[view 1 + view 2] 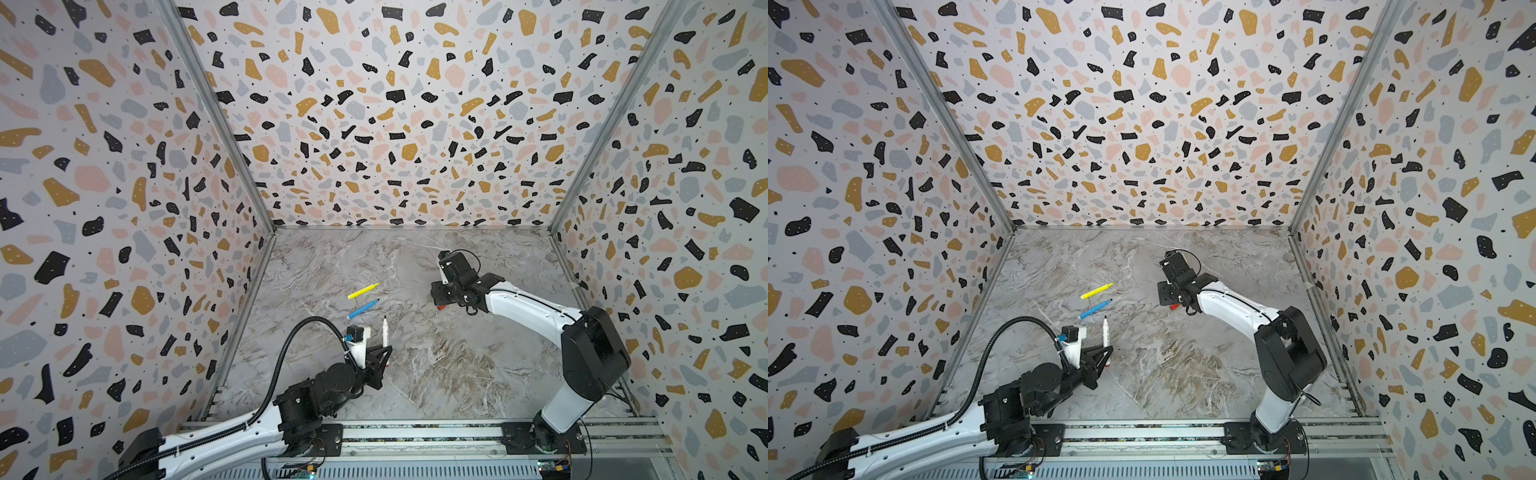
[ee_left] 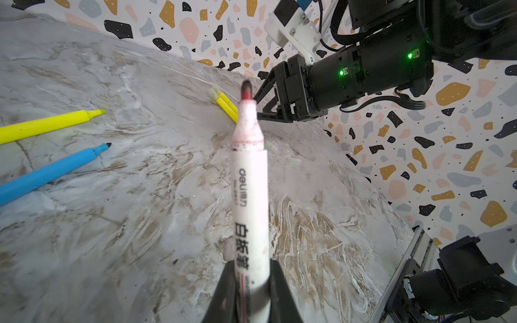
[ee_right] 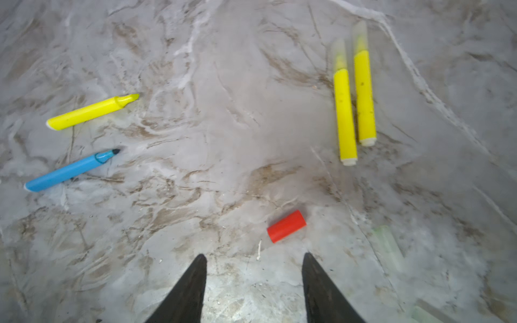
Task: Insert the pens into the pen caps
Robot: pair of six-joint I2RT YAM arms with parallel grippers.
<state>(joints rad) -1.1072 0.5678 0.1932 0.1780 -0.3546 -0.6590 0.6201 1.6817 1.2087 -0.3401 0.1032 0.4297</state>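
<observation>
The white marker [image 2: 249, 181] sits clamped in your left gripper [image 2: 251, 265]; your right gripper [image 3: 254, 255] stands parted and empty, red cap [image 3: 286, 226] just ahead.

This is a robotics lab test cell, not a lived-in room. Three flat walls [image 1: 374, 104] printed with terrazzo blotches box in a marble-patterned tabletop [image 1: 457, 374], joined at the corners by bare aluminium posts [image 1: 216, 112]. Along the lower edge of both top views runs an aluminium rail [image 1: 415, 434] carrying two white-and-black robot arms [image 1: 528, 303] (one trails a ribbed black cable conduit [image 1: 281, 365]). A small exposed circuit board [image 1: 555, 467] sits below the rail.
</observation>
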